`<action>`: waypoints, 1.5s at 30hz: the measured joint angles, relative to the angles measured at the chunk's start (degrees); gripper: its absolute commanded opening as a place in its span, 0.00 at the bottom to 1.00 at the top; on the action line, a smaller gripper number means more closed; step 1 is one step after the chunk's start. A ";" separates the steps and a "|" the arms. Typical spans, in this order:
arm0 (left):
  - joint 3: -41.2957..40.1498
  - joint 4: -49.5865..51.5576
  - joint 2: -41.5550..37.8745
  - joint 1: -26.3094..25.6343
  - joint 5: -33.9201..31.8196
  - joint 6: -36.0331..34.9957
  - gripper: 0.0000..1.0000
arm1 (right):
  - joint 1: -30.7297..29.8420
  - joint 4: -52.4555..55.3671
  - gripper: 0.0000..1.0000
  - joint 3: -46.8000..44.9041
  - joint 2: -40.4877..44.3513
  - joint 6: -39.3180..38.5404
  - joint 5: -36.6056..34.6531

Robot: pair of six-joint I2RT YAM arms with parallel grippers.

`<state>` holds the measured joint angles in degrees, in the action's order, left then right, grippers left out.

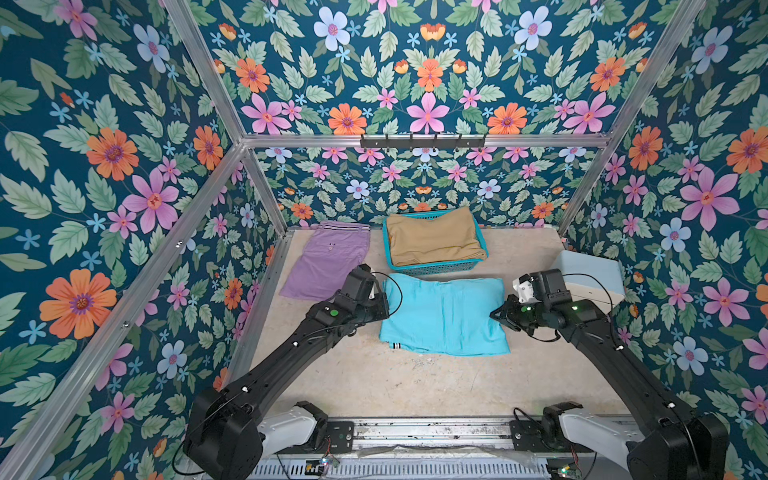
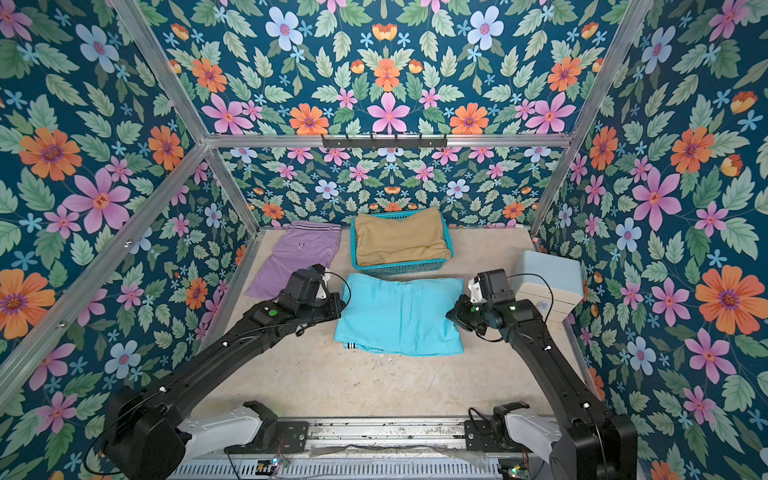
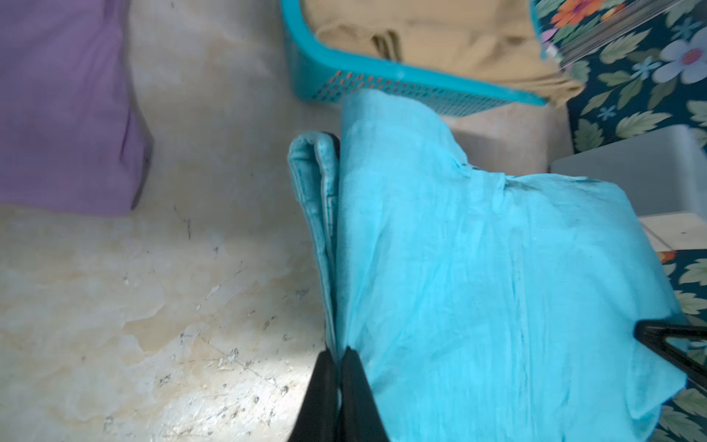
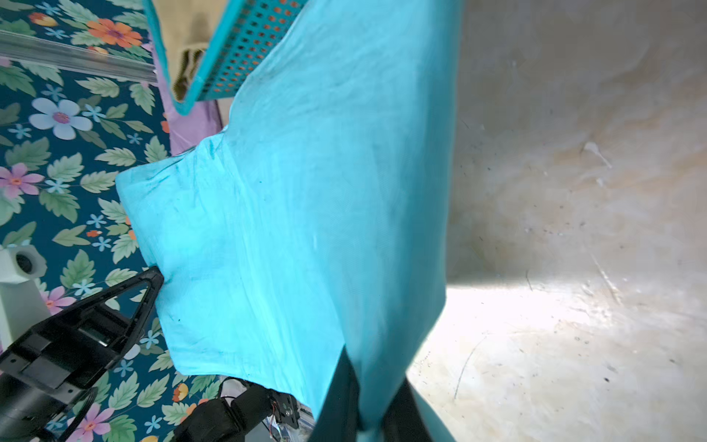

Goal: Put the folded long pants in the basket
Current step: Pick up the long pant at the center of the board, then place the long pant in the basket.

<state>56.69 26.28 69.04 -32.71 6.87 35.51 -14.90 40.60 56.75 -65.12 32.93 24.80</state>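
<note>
Turquoise folded long pants [image 1: 444, 316] [image 2: 401, 316] are stretched between my two grippers, just in front of the teal basket [image 1: 432, 267] [image 2: 399, 266]. My left gripper [image 1: 384, 298] [image 3: 338, 354] is shut on their left edge. My right gripper [image 1: 495, 313] [image 4: 373, 377] is shut on their right edge. Both wrist views show the cloth [image 3: 478, 268] [image 4: 306, 229] raised at the held sides. Khaki pants [image 1: 434, 239] [image 2: 401, 239] fill the basket. Orange shows through the mesh holes [image 3: 344, 82]. Lilac pants [image 1: 328, 259] [image 2: 297, 257] lie flat at the back left.
A pale-blue drawer box [image 1: 590, 276] [image 2: 548, 282] stands at the right, close behind my right arm. Flowered walls and metal frame posts [image 1: 266, 195] enclose the table on three sides. Bare tabletop [image 1: 395, 382] lies in front of the turquoise pants.
</note>
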 measured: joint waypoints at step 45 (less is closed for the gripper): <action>55.39 -5.68 57.88 17.88 11.02 -3.28 0.00 | 7.43 12.50 0.00 94.99 -80.81 0.66 4.96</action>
<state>112.07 20.60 126.91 -14.83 17.89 32.23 -7.46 53.10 151.74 -145.93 33.58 29.76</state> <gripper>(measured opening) 0.091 0.104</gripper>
